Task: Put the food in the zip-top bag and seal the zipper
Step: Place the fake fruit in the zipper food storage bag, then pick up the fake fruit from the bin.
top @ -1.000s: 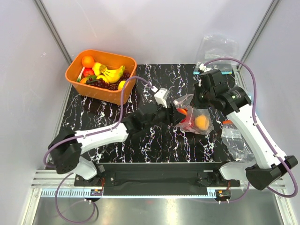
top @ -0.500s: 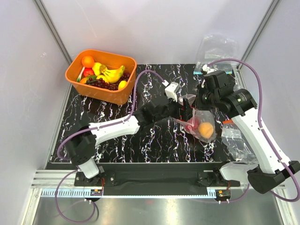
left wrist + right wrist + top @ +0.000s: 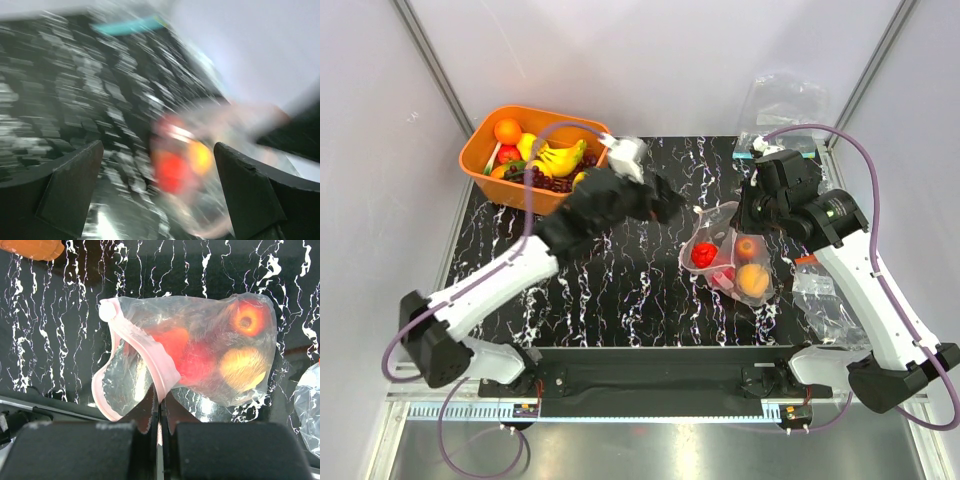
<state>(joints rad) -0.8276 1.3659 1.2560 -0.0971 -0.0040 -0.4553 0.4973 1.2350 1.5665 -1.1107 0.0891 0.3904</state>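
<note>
Left arm point(image 3: 535, 262): a second ago it reached into the bag's mouth. Now it has swung back toward the orange basket point(image 3: 535, 195), well apart from the bag.
Left jaws: spread wide, holding nothing. The left wrist view is smeared by motion, with the bag a blur between the two fingers point(image 3: 70, 185).
Right arm point(image 3: 860, 270): stands where it did, over the right side of the worktop point(image 3: 620, 290).
Right jaws: pinched shut on the bag's pink strip, the same grip as before.
Bag point(image 3: 725, 268): clear and crinkly, at centre right of the worktop, held up by its mouth edge from the right jaws.
Zipper point(image 3: 150, 360): pale pink strip. The mouth gapes open and is not pressed together.
Food: a red fruit point(image 3: 704, 254) now lies inside the bag near the mouth. A second ago it was up at the left jaws. Deeper in sit a small orange-red fruit point(image 3: 746, 247) and a yellow-pink peach point(image 3: 753, 281).
Basket contents: bananas point(image 3: 560, 157), an orange point(image 3: 507, 130) and other fruit, unchanged.
Spare bags point(image 3: 825, 300): clear plastic, lying by the right edge.
</note>
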